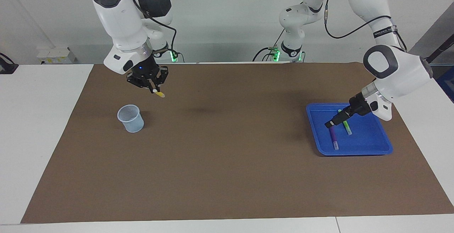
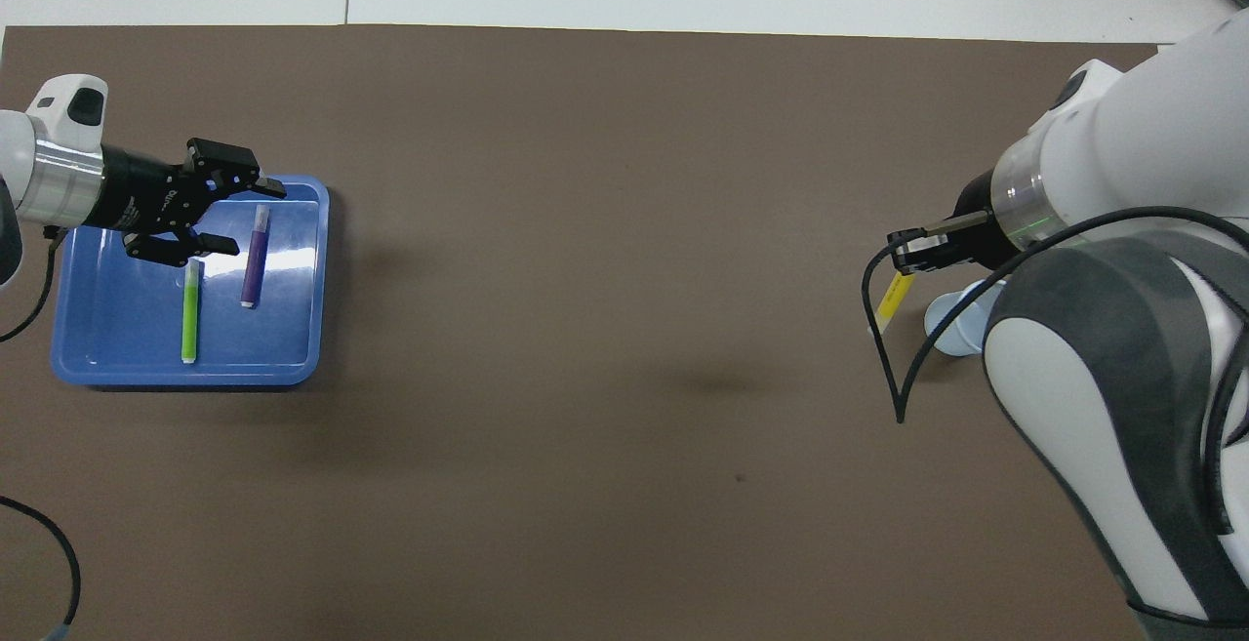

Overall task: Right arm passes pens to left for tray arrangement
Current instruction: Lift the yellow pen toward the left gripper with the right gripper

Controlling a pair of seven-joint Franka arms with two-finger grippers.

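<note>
A: Pens first. Where are they?

B: Two lie flat in the blue tray (image 1: 369,144), toward the left arm's end of the tabletop (image 1: 227,162). The purple pen (image 1: 333,138) and the green pen (image 1: 347,126) rest side by side, apart from each other, the green one closer to the robots. The yellow pen (image 1: 159,94) is up in the air, pinched by the right hand (image 1: 152,88).

A: So the right hand is closed on it?

B: Yes, its fingertips are pressed onto the pen's upper end, and the pen hangs slanting down from them. A small green glint shows at that hand's wrist. It hangs over bare brown mat (image 1: 227,190), beside the pale-blue cup (image 1: 131,118) rather than above it.

A: And the cup?

B: Standing upright on the mat toward the right arm's end.

A: What about the left hand (image 2: 224,217)?

B: Spread wide and holding nothing. In the overhead view its two fingers stand well apart over the tray. From the facing view it sits above the tray, well clear of the pens, and it touches nothing.
</note>
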